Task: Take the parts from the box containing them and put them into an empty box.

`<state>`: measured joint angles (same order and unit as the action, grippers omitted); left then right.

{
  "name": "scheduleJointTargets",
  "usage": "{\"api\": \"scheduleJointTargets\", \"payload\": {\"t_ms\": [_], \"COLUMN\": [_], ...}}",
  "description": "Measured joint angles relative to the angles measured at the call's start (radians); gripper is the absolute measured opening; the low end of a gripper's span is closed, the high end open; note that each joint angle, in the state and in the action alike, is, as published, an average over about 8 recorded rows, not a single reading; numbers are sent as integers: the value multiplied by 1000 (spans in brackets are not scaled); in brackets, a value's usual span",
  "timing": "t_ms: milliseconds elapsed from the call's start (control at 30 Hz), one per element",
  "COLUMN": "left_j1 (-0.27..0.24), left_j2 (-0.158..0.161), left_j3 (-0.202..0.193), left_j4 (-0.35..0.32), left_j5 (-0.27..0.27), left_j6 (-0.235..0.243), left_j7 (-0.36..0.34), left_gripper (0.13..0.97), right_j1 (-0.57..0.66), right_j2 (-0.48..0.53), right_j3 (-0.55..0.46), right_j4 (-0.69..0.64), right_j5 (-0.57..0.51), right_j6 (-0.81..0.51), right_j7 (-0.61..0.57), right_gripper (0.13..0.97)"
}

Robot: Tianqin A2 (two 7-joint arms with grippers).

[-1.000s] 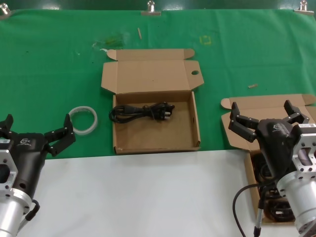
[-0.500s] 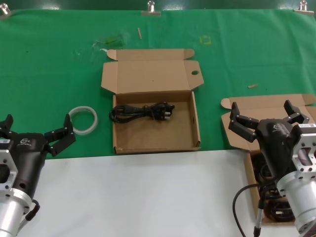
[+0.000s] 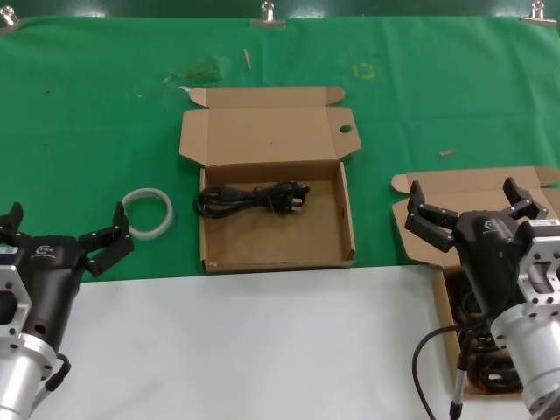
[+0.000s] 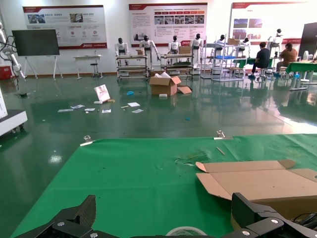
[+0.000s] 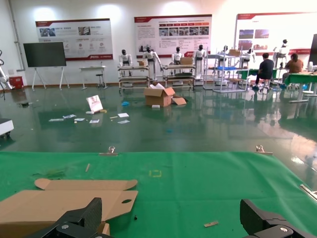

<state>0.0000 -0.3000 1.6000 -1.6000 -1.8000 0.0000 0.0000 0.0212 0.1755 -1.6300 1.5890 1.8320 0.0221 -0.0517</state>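
In the middle of the bench (image 3: 262, 341) sits a shallow brown cardboard box (image 3: 276, 249), its hinged lid folded back on the far side with a small oval hole by the right lid corner. One black power cable (image 3: 252, 198), a tied coil with a plug at its right end, lies along the far wall inside it; the rest of the floor is bare cardboard. At the near right a second cardboard box (image 3: 420, 219) also stands open, lid tilted back with rounded corner tabs. Dark coiled cables (image 3: 477, 367) fill what shows of its inside, though the right arm hides most of it, so their number is unclear. The right gripper (image 3: 468, 203) hangs above that box, its black fingers spread wide apart. The left gripper (image 3: 63, 229) hovers at the near left, fingers likewise apart and holding nothing. A white plastic ring (image 3: 147, 213) lies flat on the green cloth (image 3: 87, 131) just beyond it, left of the middle box
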Motion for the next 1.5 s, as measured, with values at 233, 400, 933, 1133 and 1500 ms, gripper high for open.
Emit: {"api": "scheduleJointTargets", "payload": {"t_ms": [233,400,933,1133,1500], "left_j1": [0,0,0,0,0], "left_j2": [0,0,0,0,0], "left_j3": [0,0,0,0,0], "left_j4": [0,0,0,0,0], "left_j5": [0,0,0,0,0], "left_j6": [0,0,0,0,0], "left_j7": [0,0,0,0,0], "left_gripper": [965,965,965,965,965], "right_j1": [0,0,0,0,0], "right_j2": [0,0,0,0,0], "right_j3": [0,0,0,0,0], "right_j4": [0,0,0,0,0], "right_j5": [0,0,0,0,0], "right_j6": [0,0,0,0,0], "right_j7": [0,0,0,0,0], "right_gripper": [966,966,966,966,966]}}
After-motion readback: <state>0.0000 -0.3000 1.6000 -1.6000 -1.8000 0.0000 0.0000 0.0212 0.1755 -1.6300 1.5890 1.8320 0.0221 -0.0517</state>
